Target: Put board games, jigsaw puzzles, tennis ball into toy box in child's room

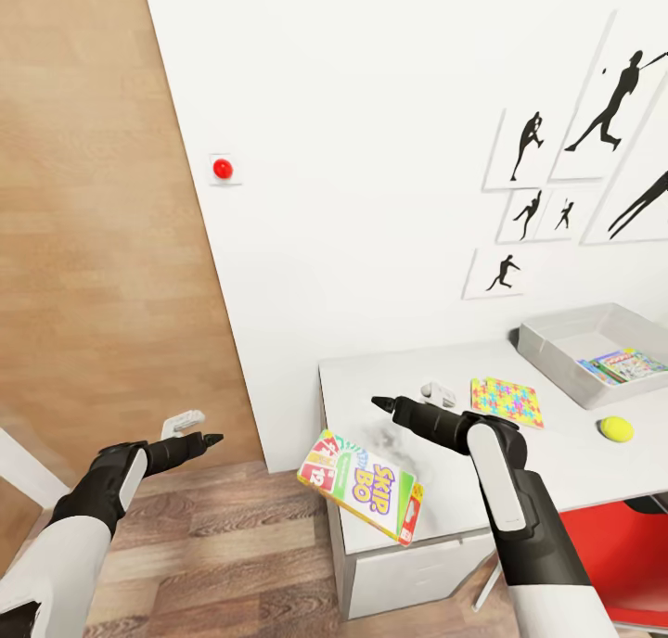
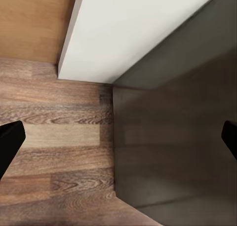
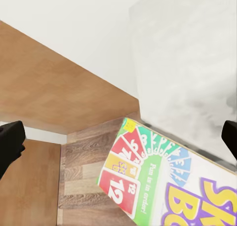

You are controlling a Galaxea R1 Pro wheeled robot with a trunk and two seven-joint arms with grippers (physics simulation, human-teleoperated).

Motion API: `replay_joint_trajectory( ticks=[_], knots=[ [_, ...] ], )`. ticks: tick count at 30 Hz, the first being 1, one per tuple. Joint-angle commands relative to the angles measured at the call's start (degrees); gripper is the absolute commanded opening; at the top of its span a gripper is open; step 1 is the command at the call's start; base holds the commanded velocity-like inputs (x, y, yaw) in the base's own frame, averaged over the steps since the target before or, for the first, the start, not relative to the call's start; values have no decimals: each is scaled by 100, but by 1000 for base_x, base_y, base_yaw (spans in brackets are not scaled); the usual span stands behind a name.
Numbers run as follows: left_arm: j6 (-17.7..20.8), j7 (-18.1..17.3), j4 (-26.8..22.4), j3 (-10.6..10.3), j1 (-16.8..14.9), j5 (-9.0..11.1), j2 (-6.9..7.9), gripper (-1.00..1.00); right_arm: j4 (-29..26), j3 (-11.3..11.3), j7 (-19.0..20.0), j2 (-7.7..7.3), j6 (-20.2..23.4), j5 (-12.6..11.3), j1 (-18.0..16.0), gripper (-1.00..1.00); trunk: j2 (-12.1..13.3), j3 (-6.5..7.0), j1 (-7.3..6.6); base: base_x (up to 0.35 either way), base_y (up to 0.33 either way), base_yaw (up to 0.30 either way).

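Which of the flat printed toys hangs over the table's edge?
The Skip-Bo box, at the table's near left corner, tilted and jutting past the edge. The jigsaw square lies flat on the tabletop; another flat toy sits inside the grey tray.

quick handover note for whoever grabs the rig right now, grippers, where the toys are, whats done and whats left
Left gripper: open, empty, over the floor.
Right gripper: open, empty, above the table.
Skip-Bo board game: tilted, overhanging the table's front corner, could slip off.
Jigsaw puzzle and tennis ball: loose on the table.
Toy box: already holds some flat printed toys.
Left: game, puzzle, ball into the box.
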Motion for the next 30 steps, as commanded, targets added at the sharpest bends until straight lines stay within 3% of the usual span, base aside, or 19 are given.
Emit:
replay_joint_trajectory(
  ticks=[1,22,30],
  knots=[
    [44,-33,-6,27,-6,-14,-3,100,-24,-11,-27,5,30,-37,-4,100,-11,-2,4,0,0,0],
    [113,-292,-145,19,-6,-16,-1,100,-106,-10,-13,8,30,-37,131,100,-11,196,4,2,0,0],
    [115,-302,-148,18,-6,-18,-8,100,-106,-16,175,-1,24,-37,137,100,-11,272,4,157,0,0]
  ],
)
